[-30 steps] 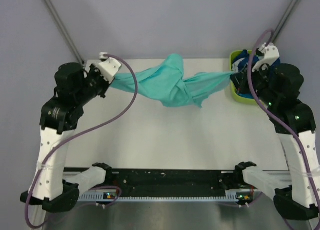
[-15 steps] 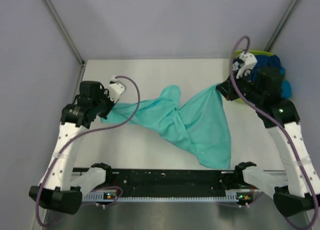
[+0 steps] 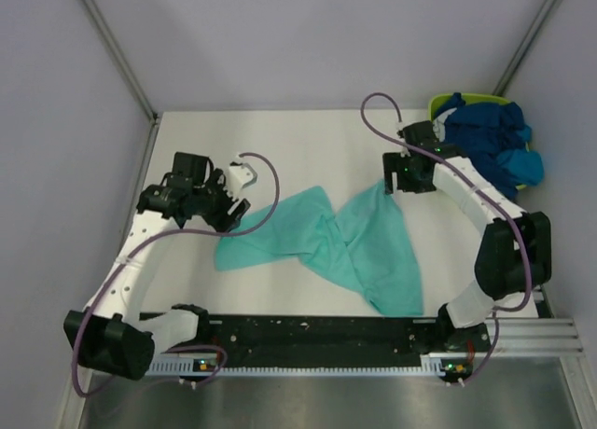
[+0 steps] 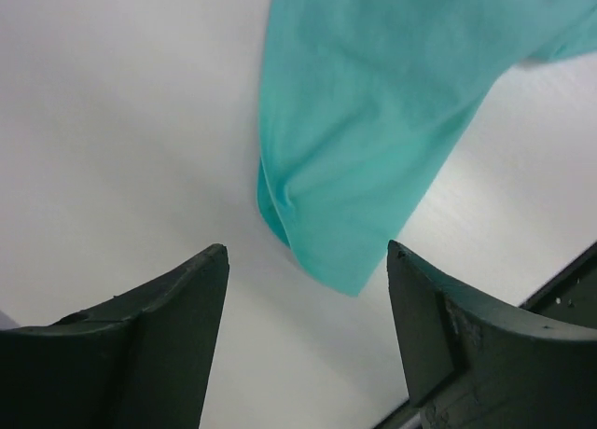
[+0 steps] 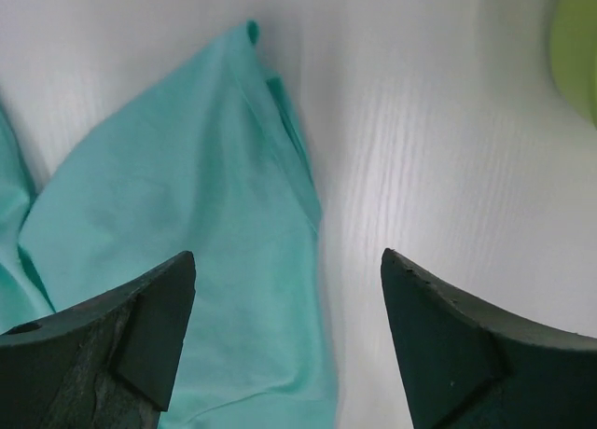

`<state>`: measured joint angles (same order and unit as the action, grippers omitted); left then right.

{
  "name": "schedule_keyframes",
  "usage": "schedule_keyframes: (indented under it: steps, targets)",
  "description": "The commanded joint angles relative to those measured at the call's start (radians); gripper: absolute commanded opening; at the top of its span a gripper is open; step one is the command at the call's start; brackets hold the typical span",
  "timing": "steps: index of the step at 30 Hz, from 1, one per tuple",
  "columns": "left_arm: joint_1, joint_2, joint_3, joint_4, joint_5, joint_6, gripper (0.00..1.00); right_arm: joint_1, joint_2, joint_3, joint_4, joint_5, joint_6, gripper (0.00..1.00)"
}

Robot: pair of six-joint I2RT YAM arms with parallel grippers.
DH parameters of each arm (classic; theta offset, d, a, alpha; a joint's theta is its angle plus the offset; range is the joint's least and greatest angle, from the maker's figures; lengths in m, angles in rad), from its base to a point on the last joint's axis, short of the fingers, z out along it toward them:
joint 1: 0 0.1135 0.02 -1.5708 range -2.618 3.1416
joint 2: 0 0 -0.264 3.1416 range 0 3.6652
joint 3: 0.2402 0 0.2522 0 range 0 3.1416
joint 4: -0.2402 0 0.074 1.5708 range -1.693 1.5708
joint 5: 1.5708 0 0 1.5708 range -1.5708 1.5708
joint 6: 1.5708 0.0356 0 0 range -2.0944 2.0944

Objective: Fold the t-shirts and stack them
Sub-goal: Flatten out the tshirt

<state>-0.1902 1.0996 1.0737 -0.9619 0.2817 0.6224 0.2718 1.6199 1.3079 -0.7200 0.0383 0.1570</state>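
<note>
White tabletop [image 3: 298, 140] with a mint t-shirt [image 3: 373, 252] lying twisted across its middle. Blue t-shirts [image 3: 490, 145] are heaped in a green tub [image 3: 438, 103] at the far right corner. The cotton looks light and limp, probably best pinched at the corners. The left end effector [image 4: 306, 252] and right end effector [image 5: 287, 256] gape wide and empty above the mint shirt's ends. The wrist cameras show doubled edges; only the overhead view shows the twist.

The left arm [image 3: 131, 261] is raised from its base at the near left corner and reached forward, with the wrist turned inward toward the middle of the counter [image 3: 298, 145]. The left jaws are held wide apart and pointed downward. The right arm [image 3: 471, 191] is folded sharply at the elbow on the right side, with the forearm stretched leftward. The right jaws are likewise spread wide and pointed downward.
</note>
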Motion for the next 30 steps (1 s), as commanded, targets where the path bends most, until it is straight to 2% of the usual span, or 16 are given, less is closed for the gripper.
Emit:
schedule_keyframes:
  steps: [1,7,8,10,15,17,20,26,28,30]
  targets:
    - [-0.09,0.178,0.159,0.228,0.117,-0.125,0.71,-0.014,-0.197,-0.117,-0.094,0.13,0.111,0.79]
    - [-0.245,0.57,0.455,0.343,0.067,-0.323,0.72,-0.01,-0.446,-0.375,-0.228,0.094,0.269,0.8]
    - [-0.271,0.626,0.498,0.363,0.042,-0.345,0.72,0.001,-0.472,-0.412,-0.249,0.089,0.295,0.86]
    - [-0.316,0.759,0.601,0.388,0.008,-0.368,0.73,0.038,-0.488,-0.462,-0.291,0.098,0.361,0.88]
    - [-0.391,1.073,0.921,0.269,-0.07,-0.412,0.73,0.09,-0.523,-0.562,-0.315,0.045,0.535,0.89]
    - [-0.4,1.16,0.991,0.241,-0.09,-0.461,0.73,0.107,-0.587,-0.599,-0.321,0.076,0.605,0.89]
    - [-0.405,1.218,0.993,0.242,-0.099,-0.495,0.72,0.112,-0.635,-0.664,-0.315,0.085,0.662,0.89]
    - [-0.407,1.168,0.849,0.287,-0.121,-0.469,0.68,0.17,-0.516,-0.735,-0.24,0.087,0.722,0.91]
    - [-0.408,1.151,0.783,0.321,-0.139,-0.454,0.68,0.178,-0.5,-0.753,-0.201,0.08,0.731,0.91]
    - [-0.408,1.169,0.784,0.313,-0.15,-0.44,0.67,0.178,-0.489,-0.763,-0.165,0.078,0.737,0.88]
